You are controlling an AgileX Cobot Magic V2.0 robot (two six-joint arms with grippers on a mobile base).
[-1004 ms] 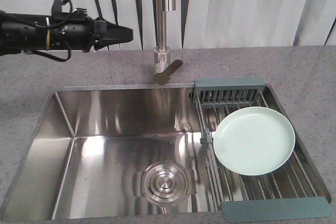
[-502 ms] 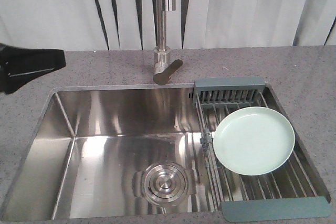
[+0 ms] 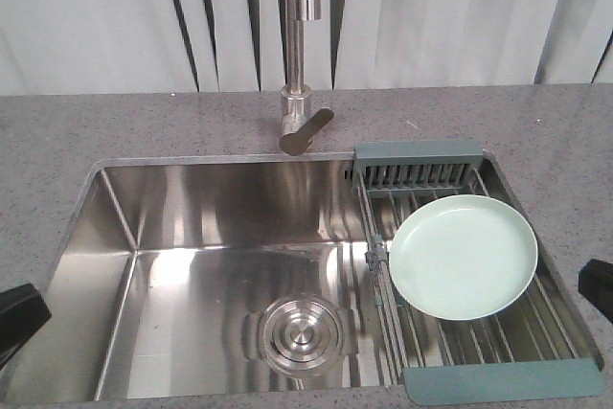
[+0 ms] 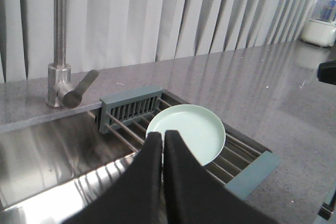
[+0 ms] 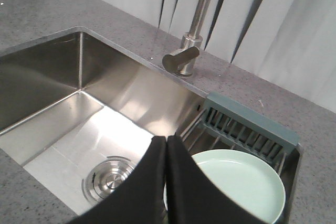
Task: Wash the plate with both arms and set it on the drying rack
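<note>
The pale mint-green plate lies face up, slightly tilted, on the rods of the drying rack over the sink's right end. Neither gripper touches it. My left gripper is shut with nothing between its fingers, and it hovers over the sink, pointing toward the plate. My right gripper is also shut and empty, off to the right of the plate. In the front view only a black tip of the left arm and of the right arm show at the frame edges.
A tall steel faucet with a side lever stands behind the steel sink. The round drain sits in the basin floor. The rack's slotted compartment is at its back end. Grey stone counter surrounds the sink.
The left arm has swung from the upper left over the counter down to the lower left edge. A tip of the right arm has appeared at the right edge. The plate has not moved.
</note>
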